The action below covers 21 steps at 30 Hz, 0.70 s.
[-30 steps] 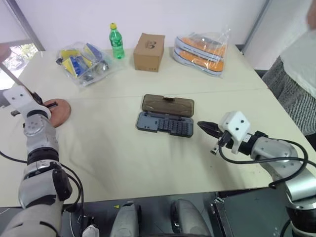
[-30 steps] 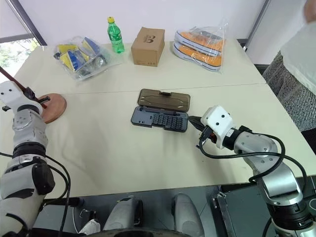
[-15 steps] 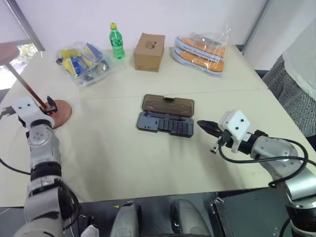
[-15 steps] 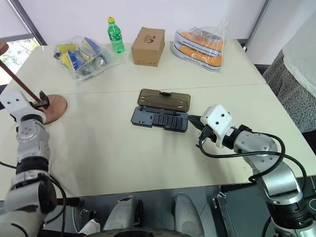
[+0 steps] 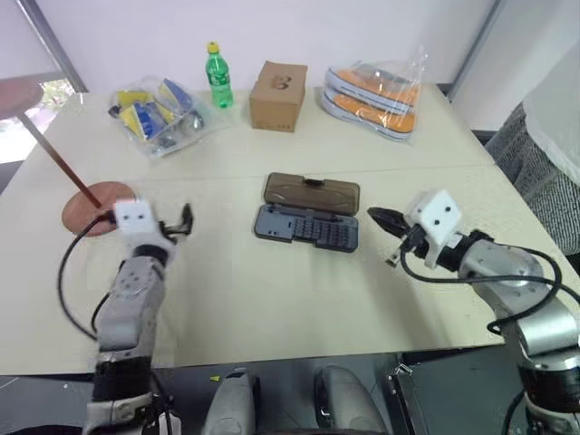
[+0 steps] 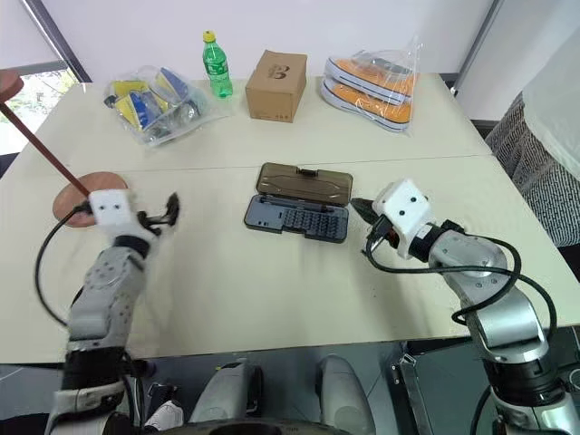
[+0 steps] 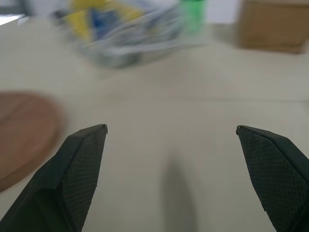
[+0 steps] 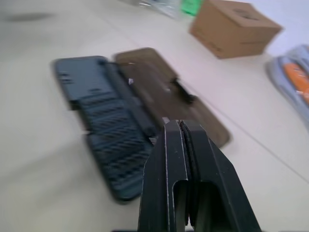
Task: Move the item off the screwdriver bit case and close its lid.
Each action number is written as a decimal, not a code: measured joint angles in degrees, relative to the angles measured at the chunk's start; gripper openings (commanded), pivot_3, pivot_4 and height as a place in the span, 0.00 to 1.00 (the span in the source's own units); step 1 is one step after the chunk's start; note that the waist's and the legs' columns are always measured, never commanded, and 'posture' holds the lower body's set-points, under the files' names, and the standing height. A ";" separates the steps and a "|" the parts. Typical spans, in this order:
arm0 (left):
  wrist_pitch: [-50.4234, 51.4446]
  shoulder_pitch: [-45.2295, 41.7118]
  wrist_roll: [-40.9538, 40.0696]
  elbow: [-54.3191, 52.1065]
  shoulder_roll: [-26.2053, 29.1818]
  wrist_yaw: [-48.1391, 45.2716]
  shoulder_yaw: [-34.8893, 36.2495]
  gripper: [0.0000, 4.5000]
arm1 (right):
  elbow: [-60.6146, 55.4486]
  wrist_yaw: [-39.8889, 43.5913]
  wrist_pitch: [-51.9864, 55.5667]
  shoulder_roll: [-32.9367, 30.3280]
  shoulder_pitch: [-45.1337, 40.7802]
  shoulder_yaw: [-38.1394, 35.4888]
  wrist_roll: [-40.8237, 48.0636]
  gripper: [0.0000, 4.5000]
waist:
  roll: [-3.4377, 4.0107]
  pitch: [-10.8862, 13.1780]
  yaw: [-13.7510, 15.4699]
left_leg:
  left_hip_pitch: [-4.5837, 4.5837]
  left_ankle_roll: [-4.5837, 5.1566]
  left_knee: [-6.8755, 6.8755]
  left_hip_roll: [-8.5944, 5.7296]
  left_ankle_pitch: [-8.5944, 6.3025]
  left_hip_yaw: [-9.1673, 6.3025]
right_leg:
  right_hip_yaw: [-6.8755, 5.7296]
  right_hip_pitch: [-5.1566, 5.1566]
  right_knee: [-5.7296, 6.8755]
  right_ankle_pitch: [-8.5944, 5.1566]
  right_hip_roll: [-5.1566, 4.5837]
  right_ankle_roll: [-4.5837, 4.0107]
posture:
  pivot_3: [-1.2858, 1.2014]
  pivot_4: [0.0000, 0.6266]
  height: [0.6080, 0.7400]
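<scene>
We are holding our left gripper (image 7: 171,133) wide open and empty beside the reddish-brown wooden stand (image 5: 89,197), while our right gripper (image 8: 182,126) is pinching shut near the open grey plastic bit case (image 5: 307,226).

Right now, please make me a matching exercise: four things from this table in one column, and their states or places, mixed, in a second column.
Things:
1. wooden stand
2. lid
3. left end effector
4. right end effector

States:
A. shut, empty, beside the case
B. lying open, flat behind the grey tray
C. wide open, holding nothing
D. standing near the table's left edge, off the case

Pairs: 1-D, 2-B, 3-C, 4-A
</scene>
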 measured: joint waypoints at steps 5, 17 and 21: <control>-1.56 -2.71 2.54 5.77 0.57 -7.02 -5.98 0.99 | 2.03 -1.25 0.63 1.56 -2.97 0.14 -0.19 0.00 | 0.03 -0.02 -0.43 | 0.05 0.03 -0.05 0.06 -0.01 -0.03 | 0.05 -0.02 0.02 0.00 0.15 -0.01 | 0.52 0.24 1.00; -5.30 -4.53 3.49 12.37 4.83 -23.62 -10.94 0.99 | 12.31 -2.31 -0.18 5.53 -12.48 5.99 -4.94 0.00 | 0.04 -0.01 -0.17 | 0.00 0.02 -0.04 0.07 -0.01 -0.02 | 0.03 -0.05 0.00 -0.01 0.09 -0.01 | 0.52 0.24 1.00; -4.08 -3.97 2.12 9.70 6.28 -24.31 -8.37 0.99 | 14.45 -1.98 -1.29 6.51 -14.16 6.98 -5.99 0.00 | 0.04 -0.01 -0.32 | 0.00 0.03 -0.04 0.10 -0.01 -0.03 | 0.04 -0.07 0.01 -0.01 0.10 -0.01 | 0.52 0.24 1.00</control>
